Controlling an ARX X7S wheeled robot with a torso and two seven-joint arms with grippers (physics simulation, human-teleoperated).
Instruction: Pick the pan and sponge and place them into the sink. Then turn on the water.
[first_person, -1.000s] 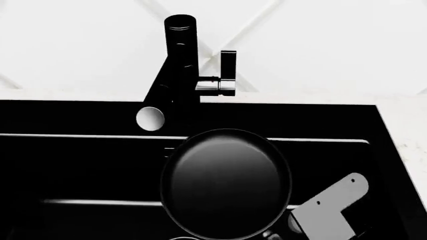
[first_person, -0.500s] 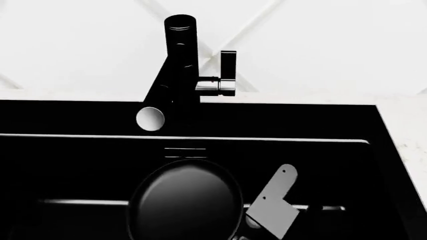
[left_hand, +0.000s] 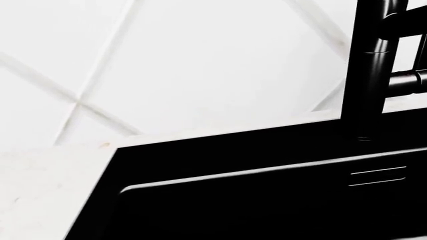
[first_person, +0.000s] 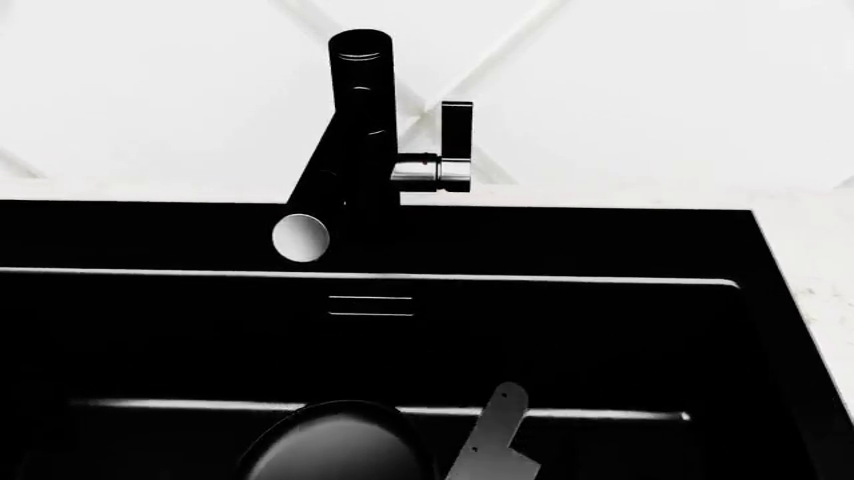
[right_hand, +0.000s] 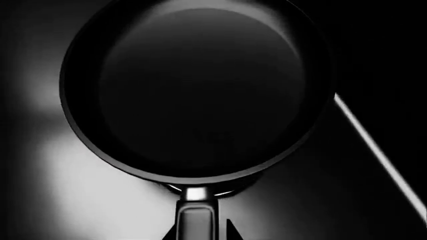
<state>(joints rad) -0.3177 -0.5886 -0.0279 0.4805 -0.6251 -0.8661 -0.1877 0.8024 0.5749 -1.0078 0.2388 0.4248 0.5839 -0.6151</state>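
The glossy black pan (right_hand: 193, 85) fills the right wrist view, level over the dark floor of the sink (first_person: 601, 330). My right gripper (right_hand: 197, 232) is shut on the pan's handle (right_hand: 197, 217), one dark fingertip on each side. The head view shows only the pan's far rim (first_person: 334, 445) at the bottom edge, deep in the basin, beside a grey part of my right arm (first_person: 497, 430). The sponge is out of view. No water shows at the faucet's spout (first_person: 299, 237). My left gripper shows in no view.
The black faucet (first_person: 358, 120) stands behind the sink, its chrome-and-black lever (first_person: 457, 130) upright on the right side. An overflow slot (first_person: 371, 305) sits in the back wall. A pale countertop (first_person: 814, 260) borders the sink on the right, and white tiled wall (first_person: 641, 90) rises behind.
The pan has gone down and toward the view's lower left, deeper into the sink, with my right arm following it. The overflow slot is now uncovered.
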